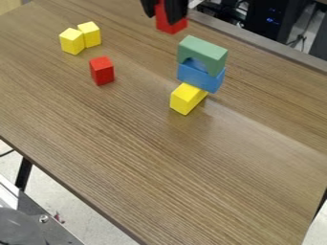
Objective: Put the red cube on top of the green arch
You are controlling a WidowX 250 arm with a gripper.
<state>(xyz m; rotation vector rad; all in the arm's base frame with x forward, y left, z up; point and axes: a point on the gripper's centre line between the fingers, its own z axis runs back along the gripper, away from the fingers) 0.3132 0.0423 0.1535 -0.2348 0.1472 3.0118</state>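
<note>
Red cube (pixel 171 26) is hanging pinched in the claw (pixel 162 17), up and left of the green arch (pixel 211 49) in view, seemingly higher off the table.

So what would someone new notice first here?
Probably the green arch on the blue block toward the upper right, a yellow block at its foot. Then the red cube in the black gripper at the top edge, and another red block at upper left.

black gripper (pixel 163 15) hanging clamped at top edge
</note>
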